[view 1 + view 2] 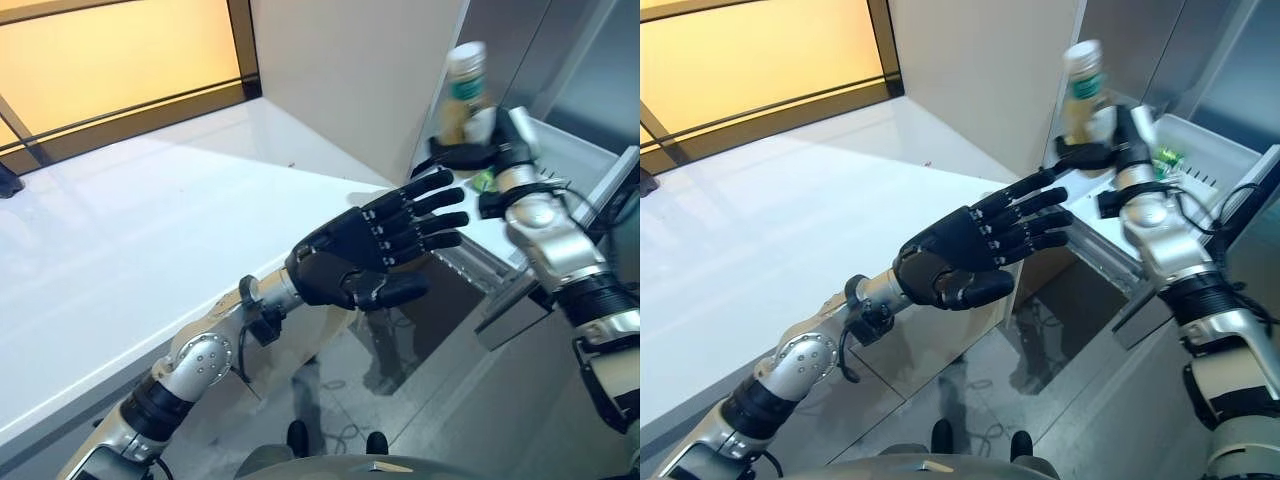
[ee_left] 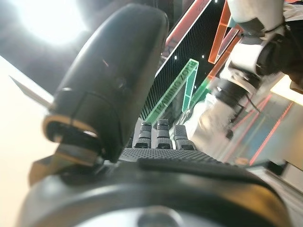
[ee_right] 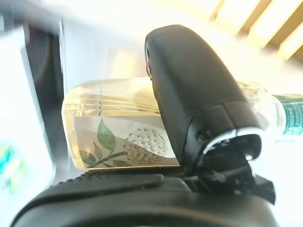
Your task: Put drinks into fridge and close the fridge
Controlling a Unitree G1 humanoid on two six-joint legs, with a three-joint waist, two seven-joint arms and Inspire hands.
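desk (image 1: 150, 250): white, glossy, bare of items where visible
fridge shelf (image 1: 1200, 160): white, green-labelled item (image 1: 1167, 157) lying on it

Right hand (image 1: 478, 150) holds a bottle (image 1: 466, 92) upright, fingers curled round its lower part, white cap on top, pale yellowish liquid inside. It sits above the open white fridge drawer (image 1: 575, 155), a small green item just beside the wrist. Left hand (image 1: 375, 250) is palm up with fingers (image 1: 430, 210) straight and spread, holding nothing, over the white worktop (image 1: 150, 240) edge, near the right hand but apart from it. Beige wall panel (image 1: 350, 70) behind.
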